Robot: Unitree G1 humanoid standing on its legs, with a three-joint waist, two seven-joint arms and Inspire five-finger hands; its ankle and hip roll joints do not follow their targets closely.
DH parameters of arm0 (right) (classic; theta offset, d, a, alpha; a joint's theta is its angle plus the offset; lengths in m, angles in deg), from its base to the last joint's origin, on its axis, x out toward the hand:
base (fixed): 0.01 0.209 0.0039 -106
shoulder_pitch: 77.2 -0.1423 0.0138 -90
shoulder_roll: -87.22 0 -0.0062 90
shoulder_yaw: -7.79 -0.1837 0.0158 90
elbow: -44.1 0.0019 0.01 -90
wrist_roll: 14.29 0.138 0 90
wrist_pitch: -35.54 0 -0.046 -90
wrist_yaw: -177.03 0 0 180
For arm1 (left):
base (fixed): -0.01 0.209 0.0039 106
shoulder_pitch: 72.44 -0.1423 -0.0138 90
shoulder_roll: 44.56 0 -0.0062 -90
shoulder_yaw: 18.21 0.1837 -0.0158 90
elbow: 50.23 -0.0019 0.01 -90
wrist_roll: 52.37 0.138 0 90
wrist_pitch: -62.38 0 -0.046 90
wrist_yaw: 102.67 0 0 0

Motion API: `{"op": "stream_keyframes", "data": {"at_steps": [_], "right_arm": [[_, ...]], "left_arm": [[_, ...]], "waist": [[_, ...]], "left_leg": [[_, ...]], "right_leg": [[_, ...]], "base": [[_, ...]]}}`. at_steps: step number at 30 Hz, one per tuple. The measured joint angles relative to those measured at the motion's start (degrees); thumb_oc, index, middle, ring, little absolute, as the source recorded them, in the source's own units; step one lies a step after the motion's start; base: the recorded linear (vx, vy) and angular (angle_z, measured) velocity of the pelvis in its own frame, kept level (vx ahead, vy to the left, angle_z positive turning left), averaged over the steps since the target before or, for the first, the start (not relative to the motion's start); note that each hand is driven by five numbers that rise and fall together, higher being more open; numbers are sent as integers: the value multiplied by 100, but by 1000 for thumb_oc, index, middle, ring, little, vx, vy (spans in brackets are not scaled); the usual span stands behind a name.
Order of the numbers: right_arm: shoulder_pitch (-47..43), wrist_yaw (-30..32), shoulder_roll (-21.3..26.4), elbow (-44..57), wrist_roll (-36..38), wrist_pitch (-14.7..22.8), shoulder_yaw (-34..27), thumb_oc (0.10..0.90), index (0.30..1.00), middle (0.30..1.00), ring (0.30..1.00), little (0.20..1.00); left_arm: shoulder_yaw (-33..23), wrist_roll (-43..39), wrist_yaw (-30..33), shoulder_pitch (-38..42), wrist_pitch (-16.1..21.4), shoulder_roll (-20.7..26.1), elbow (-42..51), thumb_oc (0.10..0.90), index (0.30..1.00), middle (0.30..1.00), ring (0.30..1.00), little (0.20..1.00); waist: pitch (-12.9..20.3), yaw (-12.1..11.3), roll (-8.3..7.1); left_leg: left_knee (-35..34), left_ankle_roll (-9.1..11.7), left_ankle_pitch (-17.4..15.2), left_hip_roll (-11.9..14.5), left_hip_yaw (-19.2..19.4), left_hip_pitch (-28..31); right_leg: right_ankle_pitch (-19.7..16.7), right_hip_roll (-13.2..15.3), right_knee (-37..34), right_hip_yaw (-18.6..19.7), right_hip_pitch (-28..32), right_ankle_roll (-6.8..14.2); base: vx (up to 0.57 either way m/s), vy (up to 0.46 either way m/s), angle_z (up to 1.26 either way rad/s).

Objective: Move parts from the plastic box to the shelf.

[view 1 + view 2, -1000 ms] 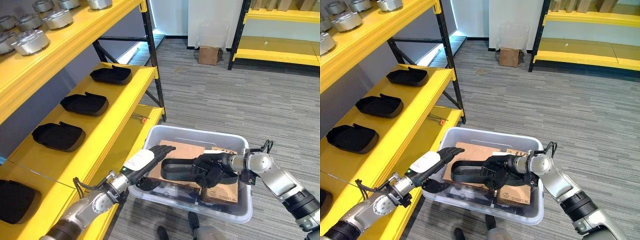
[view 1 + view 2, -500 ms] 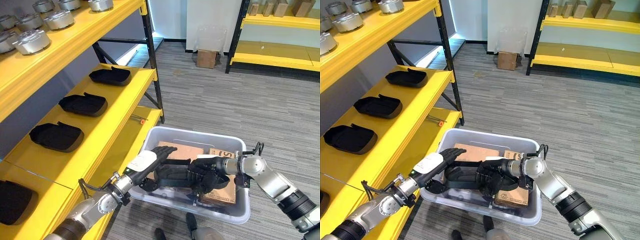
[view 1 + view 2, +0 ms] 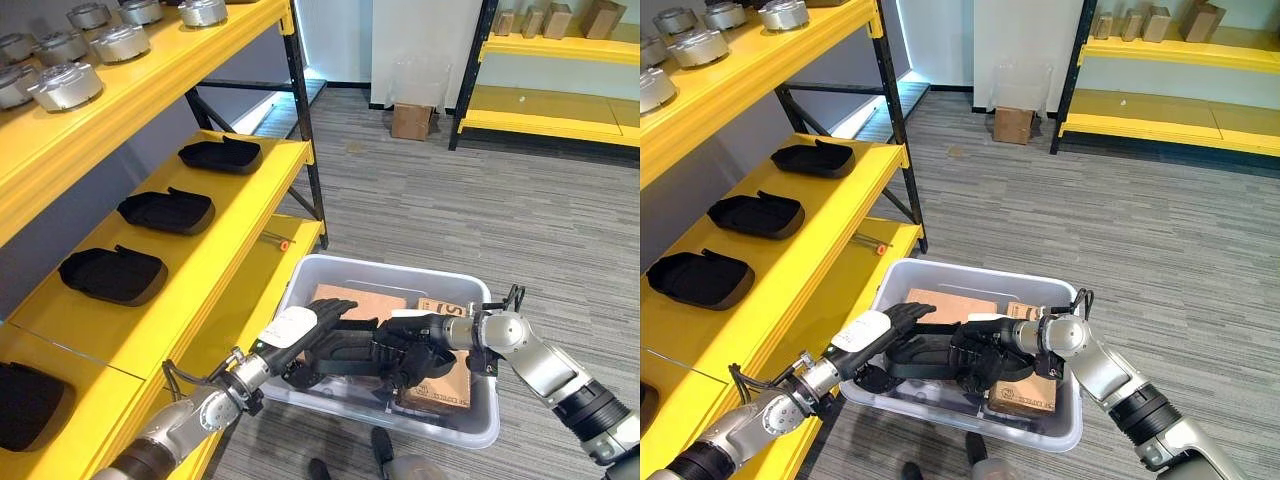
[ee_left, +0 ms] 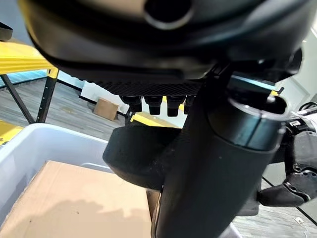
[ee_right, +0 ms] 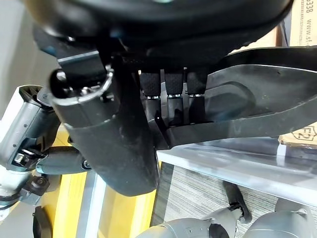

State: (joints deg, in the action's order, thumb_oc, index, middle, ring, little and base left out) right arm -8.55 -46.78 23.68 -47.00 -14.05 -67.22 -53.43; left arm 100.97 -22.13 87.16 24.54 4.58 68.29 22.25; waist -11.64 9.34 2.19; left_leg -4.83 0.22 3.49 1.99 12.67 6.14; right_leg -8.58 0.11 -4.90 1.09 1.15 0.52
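I have my right hand on one black part (image 3: pixel 345 350), held over the plastic box (image 3: pixel 470 425) just above the cardboard boxes (image 3: pixel 440 380) inside. My right hand (image 3: pixel 412 352) is curled round its right end; my left hand (image 3: pixel 310 330) is open beside its left end, on the shelf (image 3: pixel 215 255) side

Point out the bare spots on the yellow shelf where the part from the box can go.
Free: the middle shelf strip along its front edge beside the four black parts, and the lower shelf by the plastic box. Crowded: the top shelf's metal discs.
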Motion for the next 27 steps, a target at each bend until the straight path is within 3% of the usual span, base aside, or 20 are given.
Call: {"op": "stream_keyframes", "data": {"at_steps": [20, 27], "right_arm": [[-9, -41, -14, -7, 3, -53, 140, 400, 300, 300, 300, 300], [-11, -13, -16, -8, 43, -131, 236, 400, 300, 300, 300, 300]], "left_arm": [[46, 183, 112, 7, 1, -38, 0, 900, 1000, 1000, 1000, 1000], [54, 203, 112, 7, 1, -34, -1, 900, 1000, 1000, 1000, 1000]], "waist": [[6, -9, -12], [47, -10, -81]], "left_leg": [[0, 0, -1, -2, 2, 0], [0, 0, -1, -2, 2, 0]], "right_leg": [[0, 0, 1, 2, -1, 0], [0, 0, 0, 2, -1, 0]], "base": [[0, 0, 0], [0, 0, 0]]}}
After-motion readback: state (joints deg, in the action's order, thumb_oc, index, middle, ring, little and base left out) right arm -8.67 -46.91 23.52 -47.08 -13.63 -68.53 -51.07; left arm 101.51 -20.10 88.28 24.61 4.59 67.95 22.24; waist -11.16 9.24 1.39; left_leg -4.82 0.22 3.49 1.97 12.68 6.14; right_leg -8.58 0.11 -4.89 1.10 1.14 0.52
